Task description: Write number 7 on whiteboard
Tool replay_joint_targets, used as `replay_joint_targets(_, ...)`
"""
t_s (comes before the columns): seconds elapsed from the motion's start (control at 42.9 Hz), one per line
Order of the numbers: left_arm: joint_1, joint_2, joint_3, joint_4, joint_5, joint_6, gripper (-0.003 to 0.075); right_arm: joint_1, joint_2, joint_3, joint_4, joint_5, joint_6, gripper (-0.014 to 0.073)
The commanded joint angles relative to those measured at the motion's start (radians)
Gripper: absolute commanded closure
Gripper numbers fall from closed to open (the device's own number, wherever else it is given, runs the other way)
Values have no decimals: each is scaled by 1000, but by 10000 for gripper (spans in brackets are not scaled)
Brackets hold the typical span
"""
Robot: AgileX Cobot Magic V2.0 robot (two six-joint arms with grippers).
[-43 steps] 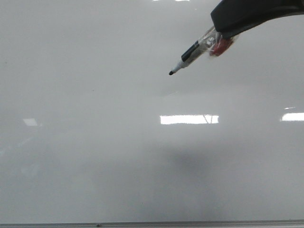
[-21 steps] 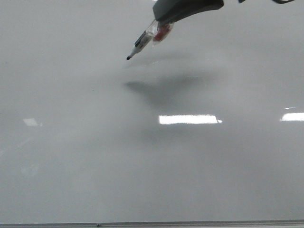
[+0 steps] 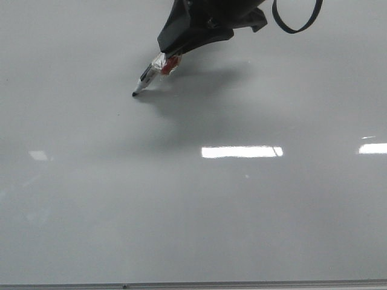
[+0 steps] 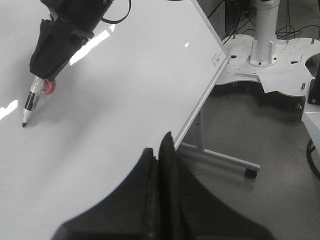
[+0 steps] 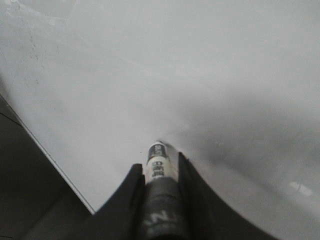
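The whiteboard point(image 3: 193, 211) fills the front view, pale grey and glossy, with no mark that I can see on it. My right gripper point(image 3: 166, 60) is shut on a black-and-white marker point(image 3: 145, 77). The marker's black tip point(image 3: 134, 94) rests at or just above the board, upper left of centre. In the right wrist view the marker point(image 5: 159, 162) sits clamped between the two fingers of the right gripper point(image 5: 159, 170). The left wrist view shows the marker point(image 4: 29, 102) with its tip point(image 4: 23, 124) on the whiteboard point(image 4: 125, 90). The left gripper point(image 4: 161, 147) is shut and holds nothing. The number 7 is not visible.
A grey frame edge point(image 3: 193, 284) runs along the board's near side. Beyond the board's edge point(image 4: 205, 95), the left wrist view shows the stand's leg with a caster point(image 4: 250, 173) on the floor and a white pedestal base point(image 4: 265, 30). A black cable loop point(image 3: 296, 18) hangs off the right arm.
The right gripper has carried the marker from the upper right leftward and down, and the tip now sits at the board surface upper left of centre.
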Motion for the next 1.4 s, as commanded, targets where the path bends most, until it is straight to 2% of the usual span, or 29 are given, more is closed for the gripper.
replay_joint_targets(0.0,-6,9,-27,-7,-85,-12,741,-17,-41,-34,17,-66,-5,654)
replay_joint_targets(0.35,-6,9,-27,-7,-85,-12,741,-170,-139,66,-28,-54,-5,654)
replay_joint_targets(0.49,-6,9,-27,-7,-85,-12,741,-191,-145,85,-29,-11,-6,654)
replay_joint_targets(0.723,-6,9,-27,-7,-85,-12,741,-111,-74,85,-29,16,-6,654)
replay_joint_targets(1.073,-6,9,-27,-7,-85,-12,741,-9,77,85,20,-52,-6,654)
replay_joint_targets(1.167,-6,9,-27,-7,-85,-12,741,10,46,79,58,34,-59,654)
replay_joint_targets(1.307,-6,9,-27,-7,-85,-12,741,34,-78,73,192,240,-222,654)
replay_joint_targets(1.377,-6,9,-27,-13,-85,-12,741,41,-145,71,199,291,-252,654)
